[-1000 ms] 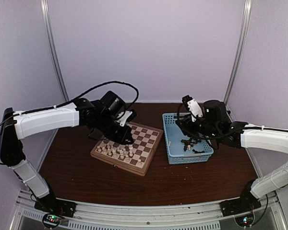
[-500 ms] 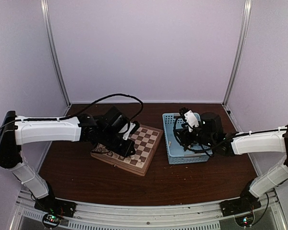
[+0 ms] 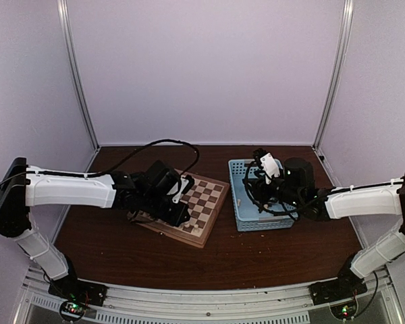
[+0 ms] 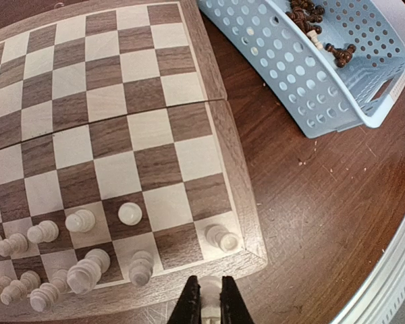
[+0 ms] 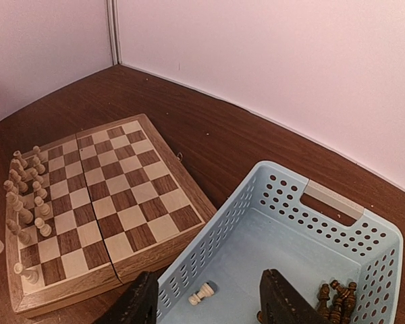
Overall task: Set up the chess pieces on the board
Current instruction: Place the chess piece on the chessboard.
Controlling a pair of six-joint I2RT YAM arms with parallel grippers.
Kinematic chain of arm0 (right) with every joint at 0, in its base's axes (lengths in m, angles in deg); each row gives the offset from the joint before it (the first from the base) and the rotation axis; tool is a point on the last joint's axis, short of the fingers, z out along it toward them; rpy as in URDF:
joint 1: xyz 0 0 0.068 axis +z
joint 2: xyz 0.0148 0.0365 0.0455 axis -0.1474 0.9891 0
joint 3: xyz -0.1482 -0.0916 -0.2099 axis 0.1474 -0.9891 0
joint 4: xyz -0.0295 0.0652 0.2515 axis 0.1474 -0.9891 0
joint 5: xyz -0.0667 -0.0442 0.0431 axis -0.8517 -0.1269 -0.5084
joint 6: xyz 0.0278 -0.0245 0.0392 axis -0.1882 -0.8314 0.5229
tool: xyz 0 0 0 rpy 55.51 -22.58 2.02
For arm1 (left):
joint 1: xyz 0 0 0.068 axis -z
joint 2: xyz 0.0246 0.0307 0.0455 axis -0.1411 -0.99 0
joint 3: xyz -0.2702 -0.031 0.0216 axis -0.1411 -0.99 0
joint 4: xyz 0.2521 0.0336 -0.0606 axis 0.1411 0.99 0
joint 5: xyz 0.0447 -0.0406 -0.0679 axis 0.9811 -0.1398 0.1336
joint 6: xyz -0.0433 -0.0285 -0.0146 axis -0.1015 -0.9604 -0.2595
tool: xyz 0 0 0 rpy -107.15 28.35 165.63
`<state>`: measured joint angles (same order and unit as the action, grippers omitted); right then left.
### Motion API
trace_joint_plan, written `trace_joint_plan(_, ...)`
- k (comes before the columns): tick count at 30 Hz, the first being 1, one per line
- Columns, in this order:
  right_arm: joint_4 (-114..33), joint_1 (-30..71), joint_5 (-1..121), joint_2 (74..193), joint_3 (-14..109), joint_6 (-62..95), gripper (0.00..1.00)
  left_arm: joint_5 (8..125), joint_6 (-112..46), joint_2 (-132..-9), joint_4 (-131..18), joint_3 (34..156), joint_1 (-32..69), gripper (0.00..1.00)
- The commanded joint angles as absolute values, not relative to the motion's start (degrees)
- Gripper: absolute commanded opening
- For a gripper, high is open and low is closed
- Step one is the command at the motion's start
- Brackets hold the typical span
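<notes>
1. On the dark wooden table (image 3: 121, 256), the board (image 3: 204, 197) lies open and turned at an angle, with a light-blue perforated basket (image 3: 237, 202) just beside its right edge.
2. At the board's near-left side, the left gripper (image 4: 209, 305) is pinched tight on a single cream piece (image 4: 210, 287). It holds the piece over the light wood rim, just beside a corner square. Whether the piece touches the rim cannot be told.
3. Along that same edge, the cream pieces (image 4: 79, 220) crowd the two outermost rows of squares. One stands on the corner square itself and another sits two squares in. The right wrist view shows them upright in a loose double file.
4. Over the basket, the right gripper (image 5: 209, 280) has its jaws standing well apart and grips nothing. Its two dark fingers (image 5: 140, 305) frame the basket wall that faces the board.
5. Inside the basket, a lone white piece (image 5: 202, 293) lies on its side on the floor, near the wall closest to the board and in the gap between the spread fingers, touching neither.
6. Elsewhere on the basket's floor, the dark pieces (image 5: 334, 300) lie loosely grouped, well apart from the white one.
7. From overhead, both arms reach inward low over the table. The left arm stretches across the board's near half and hides most of the cream rows, while the right arm is extended over the basket.
</notes>
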<state>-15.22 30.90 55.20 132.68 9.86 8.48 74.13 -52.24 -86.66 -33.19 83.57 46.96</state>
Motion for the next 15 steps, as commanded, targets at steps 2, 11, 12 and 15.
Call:
trace_joint_plan(2, -13.9, 30.6, 55.2, 132.3, 8.9, 8.0, 0.55, 77.4, -51.5, -87.5, -39.3, 82.6, 46.9, 0.00)
trace_joint_plan(11, -14.6, 30.6, 54.8, 132.3, 9.1, 7.7, 0.55, 77.5, -50.9, -90.0, -41.5, 82.6, 46.9, 0.00)
trace_joint_plan(12, -14.7, 30.6, 54.7, 132.3, 9.2, 7.7, 0.55, 77.3, -50.9, -90.2, -41.6, 82.6, 46.9, 0.00)
trace_joint_plan(15, -14.8, 30.6, 54.7, 132.2, 9.2, 7.7, 0.55, 77.2, -50.9, -90.9, -41.4, 82.9, 46.9, 0.00)
